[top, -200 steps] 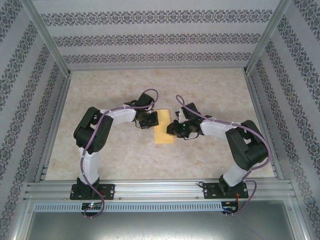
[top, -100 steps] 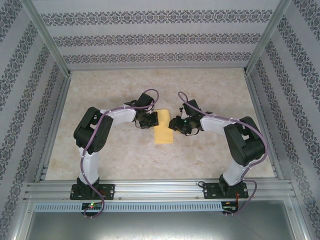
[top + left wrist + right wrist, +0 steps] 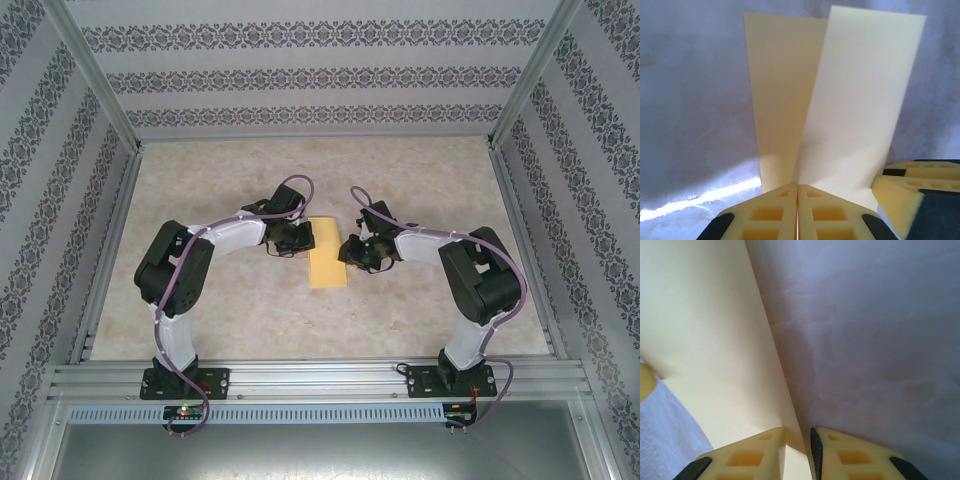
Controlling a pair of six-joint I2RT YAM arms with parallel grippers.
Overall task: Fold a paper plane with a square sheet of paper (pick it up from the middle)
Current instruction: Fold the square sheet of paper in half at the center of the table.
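Beige tabletop [image 3: 420, 190] between patterned walls [image 3: 300, 75] carries, at its middle, the square sheet of paper [image 3: 327, 262], halved lengthwise and pinched by shut left fingers [image 3: 765, 215] and part-open right fingers [image 3: 850, 460]; next probably comes flattening that crease, held steady.

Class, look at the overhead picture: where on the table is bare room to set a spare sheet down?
Bare: the far strip of table below the back wall, and the near patch between the yellow sheet and front rail. Crowded: the middle, where left pincer and right pincer meet the sheet.
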